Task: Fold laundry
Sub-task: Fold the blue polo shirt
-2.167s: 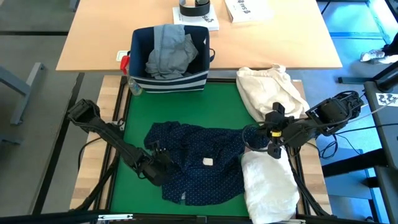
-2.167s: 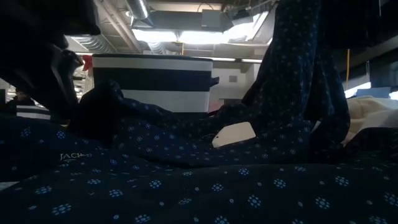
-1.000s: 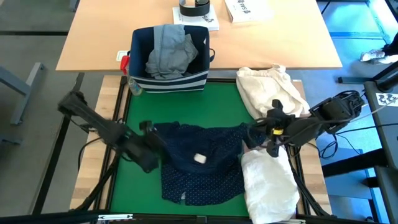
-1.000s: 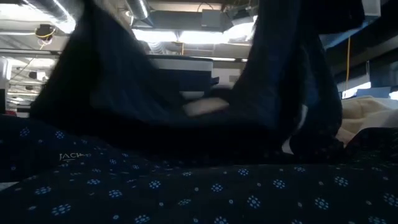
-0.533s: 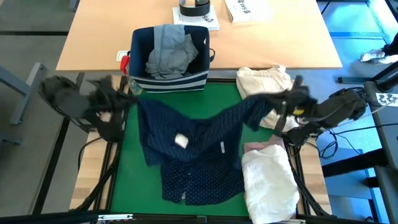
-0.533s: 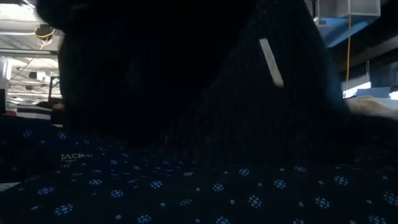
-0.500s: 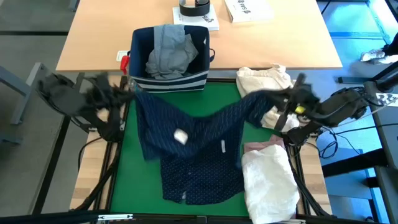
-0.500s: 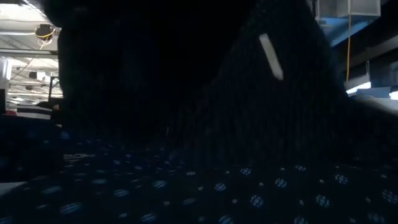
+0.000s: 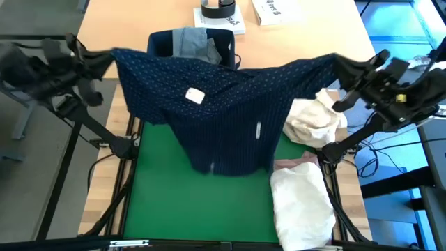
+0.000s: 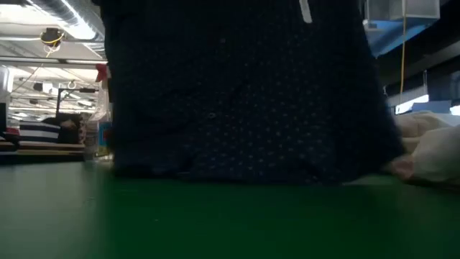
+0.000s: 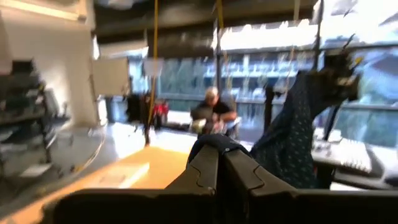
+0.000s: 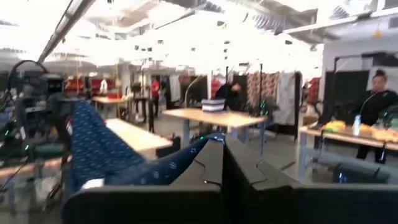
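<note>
The navy white-dotted shirt (image 9: 223,104) hangs spread between both grippers, high over the green mat (image 9: 160,209). In the low view the navy shirt (image 10: 244,101) fills the middle, and its hem (image 10: 237,173) is close to the mat; whether it touches, I cannot tell. My left gripper (image 9: 108,59) is shut on the shirt's left top end, my right gripper (image 9: 341,70) on its right top end. The folded white shirt (image 9: 300,209) lies on the pale pink top (image 9: 293,166) at the mat's right. The light grey jeans (image 9: 191,42) sit in the bin. My left gripper (image 11: 221,152) pinches the shirt's upper left end (image 11: 214,142) between its two shut fingers, coming level from the table's left. The cloth runs taut from there toward the other arm and hangs below. My right gripper (image 12: 222,146) pinches the shirt's upper right end (image 12: 193,155) between its shut fingers, coming level from the table's right. The cloth stretches away toward the left arm and hangs down.
The navy striped bin (image 9: 160,45) stands past the mat's far edge, partly behind the raised shirt. A cream-beige cloth bundle (image 9: 313,118) lies at the mat's far right. A wooden table (image 9: 313,49) with books is beyond. People show in the room behind.
Both grippers rose and drew apart, the left toward the table's left and far edge, the right toward the right and far edge. The navy shirt was lifted from its crumpled heap on the mat, spread out and drawn taut between them; it now hangs.
</note>
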